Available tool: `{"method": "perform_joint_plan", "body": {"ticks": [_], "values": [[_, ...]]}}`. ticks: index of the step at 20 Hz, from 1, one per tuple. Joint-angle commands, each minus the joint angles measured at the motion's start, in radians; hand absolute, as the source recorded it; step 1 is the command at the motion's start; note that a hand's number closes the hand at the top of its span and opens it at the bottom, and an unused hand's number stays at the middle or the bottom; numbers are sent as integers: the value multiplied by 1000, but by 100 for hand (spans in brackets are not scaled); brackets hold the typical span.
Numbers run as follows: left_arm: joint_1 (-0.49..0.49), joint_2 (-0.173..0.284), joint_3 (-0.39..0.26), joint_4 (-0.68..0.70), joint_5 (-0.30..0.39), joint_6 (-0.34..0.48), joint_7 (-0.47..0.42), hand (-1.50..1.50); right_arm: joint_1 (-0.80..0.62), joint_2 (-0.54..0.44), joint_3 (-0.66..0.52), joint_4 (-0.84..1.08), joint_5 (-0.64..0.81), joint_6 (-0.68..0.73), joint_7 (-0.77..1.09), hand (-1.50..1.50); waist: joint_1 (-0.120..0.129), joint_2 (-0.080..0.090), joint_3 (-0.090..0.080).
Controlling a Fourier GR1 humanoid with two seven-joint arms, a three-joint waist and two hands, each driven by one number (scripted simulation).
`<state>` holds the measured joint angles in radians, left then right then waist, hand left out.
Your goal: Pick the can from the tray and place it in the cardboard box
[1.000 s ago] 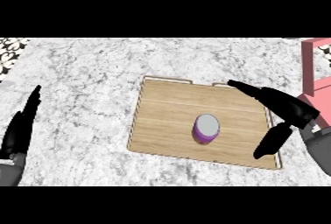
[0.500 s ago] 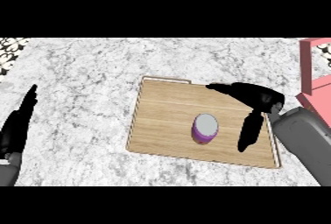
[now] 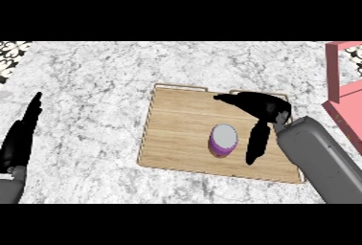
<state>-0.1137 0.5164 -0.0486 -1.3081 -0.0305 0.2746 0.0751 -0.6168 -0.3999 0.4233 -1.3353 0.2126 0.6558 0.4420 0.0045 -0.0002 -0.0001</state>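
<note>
Can (image 3: 223, 140) stands upright on the tray (image 3: 176, 139), a little toward 3 o'clock from the tray's middle, untouched. The right hand (image 3: 265, 106) hangs over the tray's 1 o'clock part, spread wide and holding nothing: its fingers (image 3: 230, 99) run straight toward 9 o'clock, passing at 12 o'clock of the can with bare wood between, and its thumb (image 3: 256, 143) points down toward 6 o'clock, just beside the can at its 3 o'clock side. Whether the thumb touches the can cannot be told; a thin strip of wood seems to show between them. So the can sits in the crook of that open hand, fingers above it and thumb beside it. The grey right forearm (image 3: 318, 158) comes in from 5 o'clock, crossing the tray's 4 o'clock corner.

The left hand (image 3: 21, 139) rests at the 9 o'clock edge of the view, well apart from the tray, fingers straight and pointing toward 12 o'clock, holding nothing.

Seen from above, the can has a pale grey oval top and a purple side wall, with a lighter pinkish band near its base. The tray is a light wooden board with thin handle loops along its 12 o'clock edge, lying on the grey-white marbled counter (image 3: 92, 76). The pink box (image 3: 344, 100) stands at 2 o'clock, partly cut off by the view's edge, well apart from the can
</note>
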Motion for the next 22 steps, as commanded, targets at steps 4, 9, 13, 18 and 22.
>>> {"method": "perform_joint_plan", "body": {"ticks": [4, 9, 13, 18, 22], "values": [[26, -20, 48, -51, -44, -39, 19, 0, 70, 65, -74, -69, 40, 65, 4, -150, -3, -1, 0], [17, -43, 83, -1, -46, -76, -22, 0, 88, 112, -96, -125, 48, 107, 2, -150, -4, -1, 0], [-7, -47, 111, 29, -63, -90, -23, 0, 43, 199, -123, -90, 60, 90, 22, -150, -1, 0, 0], [-7, -71, 128, 26, -94, -83, -27, 0, 102, 182, -105, -196, 75, 192, 136, -150, -5, -1, 0], [42, -108, 102, -25, -123, -68, -25, 0, 52, 268, -93, -109, 114, 178, 229, -150, 0, -1, 0]]}}
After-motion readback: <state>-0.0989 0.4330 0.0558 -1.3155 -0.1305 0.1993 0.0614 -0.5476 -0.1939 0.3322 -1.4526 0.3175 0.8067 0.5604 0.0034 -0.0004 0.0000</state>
